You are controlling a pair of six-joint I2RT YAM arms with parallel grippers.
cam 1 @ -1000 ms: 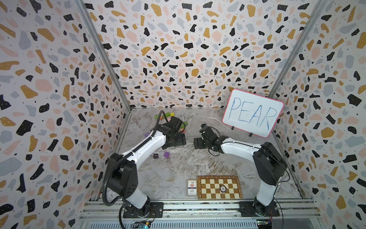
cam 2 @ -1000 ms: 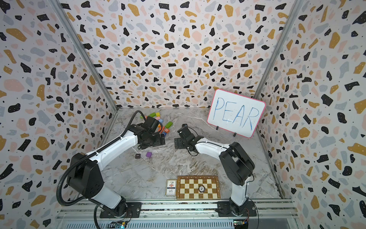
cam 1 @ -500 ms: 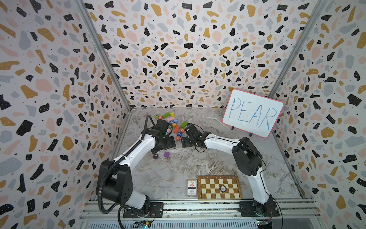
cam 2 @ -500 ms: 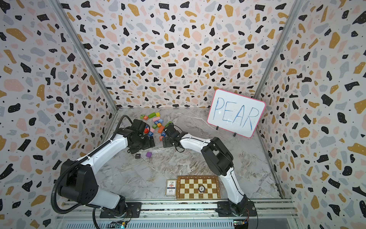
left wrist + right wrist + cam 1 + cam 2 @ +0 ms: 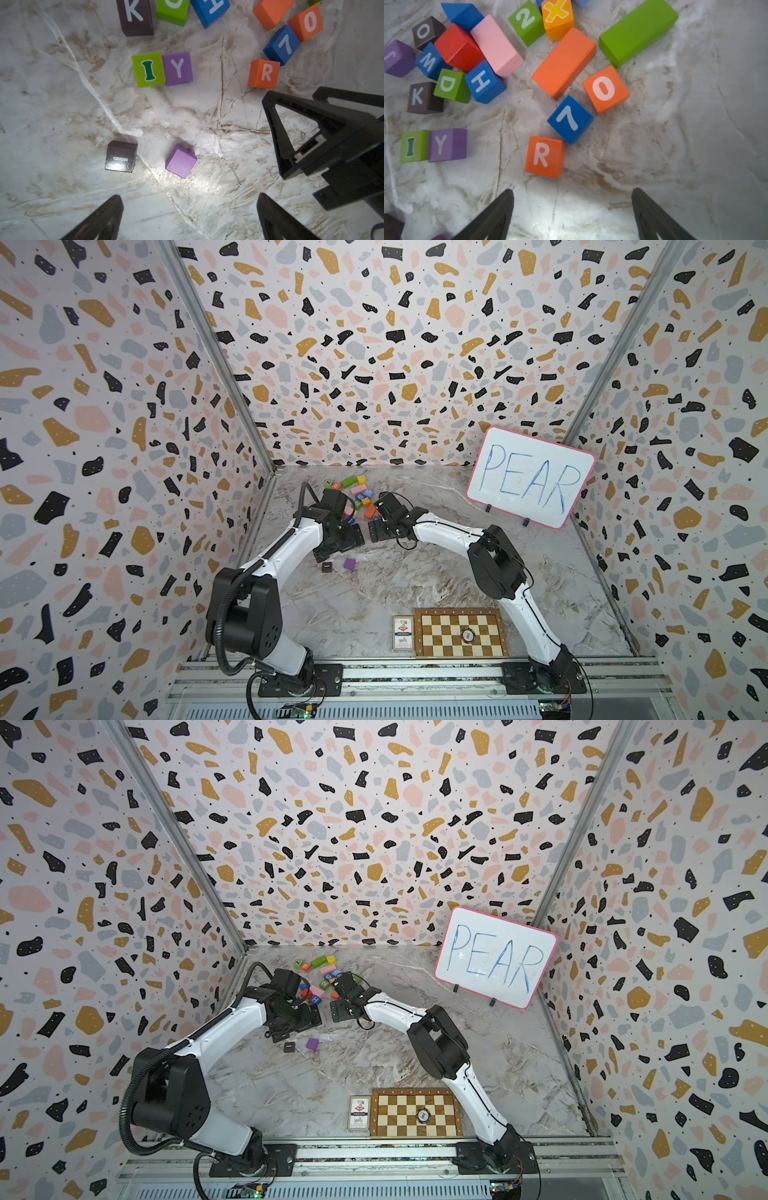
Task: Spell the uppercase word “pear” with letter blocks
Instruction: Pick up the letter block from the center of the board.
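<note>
1. Fingers [image 5: 496,216] of the right gripper [image 5: 572,190] stand wide apart with nothing between them. The left gripper [image 5: 189,197] is just as wide and empty. Within the last second the right arm has swung left across the table [image 5: 415,580] to the block pile [image 5: 358,490]. The left arm has drawn slightly left, uncovering the pile. I judge this to be the reach for a letter, since no row of letters shows yet.
2. Whiteboard [image 5: 530,477], at the far right, reads PEAR.
3. In the pile at the far left, a green brick [image 5: 637,31], an orange brick [image 5: 563,62] and a pink brick [image 5: 496,45] lie unlettered among lettered cubes. No E or A face shows in either wrist view.
4. R cube [image 5: 544,156] is orange with its white R facing up, and it lies flat at the pile's near edge. It sits just beside the blue 7 cube [image 5: 570,119], close ahead of the right fingers but apart from them.
5. Dark cube [image 5: 121,156] lies nearer than the pile, near a plain purple cube [image 5: 180,161] but not touching it. Its lit face shows only 1 white dash, so I cannot tell whether it carries P.
</note>
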